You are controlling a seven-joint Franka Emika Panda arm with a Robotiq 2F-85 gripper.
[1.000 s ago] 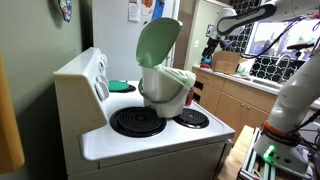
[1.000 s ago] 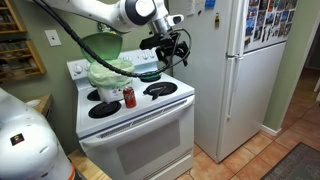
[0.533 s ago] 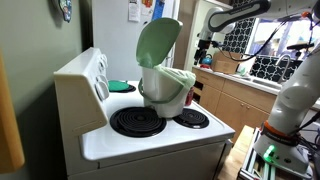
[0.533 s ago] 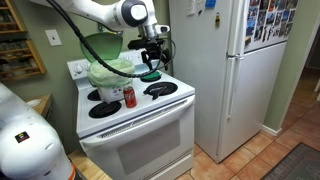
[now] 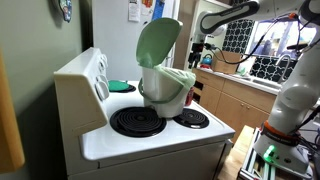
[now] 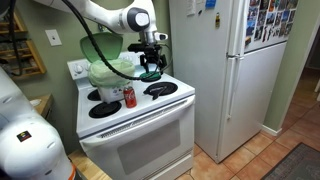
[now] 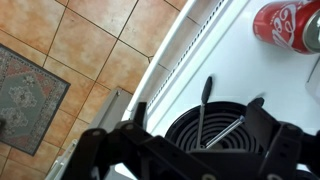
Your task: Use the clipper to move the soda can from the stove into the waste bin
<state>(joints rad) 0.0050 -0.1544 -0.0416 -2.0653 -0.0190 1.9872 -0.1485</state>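
The soda can stands upright near the front edge of the white stove, between the two front burners. It shows at the top right of the wrist view. The waste bin stands on the stove with its green lid raised, and partly hides the can in that exterior view. The clipper, thin metal tongs, lies on a coil burner. My gripper hangs above the stove's right side, jaws wide apart and empty, with the clipper below it.
A white fridge stands close beside the stove. A green dish lies on a back burner. Wooden counter cabinets with clutter are behind. A tiled floor with a rug lies below the stove's front edge.
My arm has shifted and come a little lower over the stove, and the gripper hangs above the right burners. The can and bin have not moved.
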